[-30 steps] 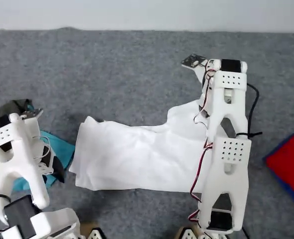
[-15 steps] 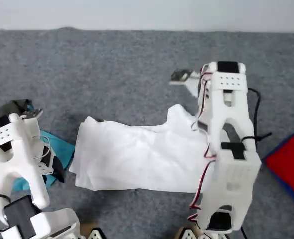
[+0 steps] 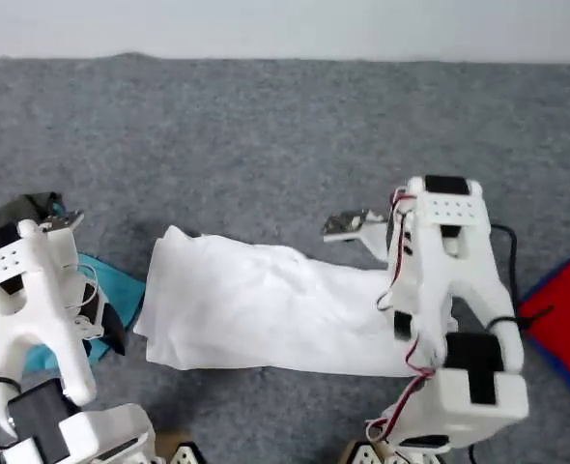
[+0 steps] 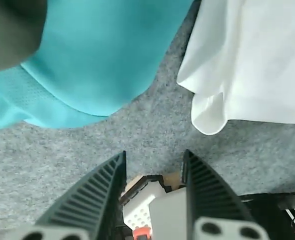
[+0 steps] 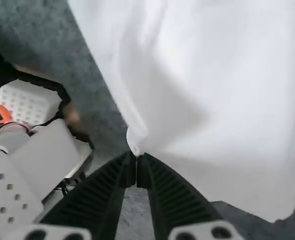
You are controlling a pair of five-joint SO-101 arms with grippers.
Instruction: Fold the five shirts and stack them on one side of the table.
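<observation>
Bench (image 3: 266,126): grey, carpet-like surface.

White shirt (image 3: 256,309): lies flat and creased across the middle of the bench, between the two arms, as a long band. Its right end runs under the right arm (image 3: 449,280).

Right tool (image 5: 136,161): fingers together, clamped on an edge of the white shirt (image 5: 212,75). The pinch takes a small fold of cloth right at the fingertips, and the rest of the cloth spreads away from the tool over the grey bench (image 5: 32,30).

Left tool (image 4: 152,156): fingers apart, nothing between them. It hangs over bare bench (image 4: 62,145), near a rounded corner of the white shirt (image 4: 252,60) and near the hem of the teal shirt (image 4: 102,55). In the left wrist view a strip of grey separates these two shirts; they do not touch.

Teal shirt (image 3: 99,269): at the left edge of the bench, partly under the left arm (image 3: 34,300), just beside the white shirt's left end.

Dark garment (image 3: 24,208): at the far left, touching the teal shirt; it also shows in the left wrist view (image 4: 12,30). Cannot tell whether it lies on or under the teal cloth.

Red shirt (image 3: 560,319): at the right edge of the bench, beyond the right arm, with a blue rim along its lower side.
</observation>
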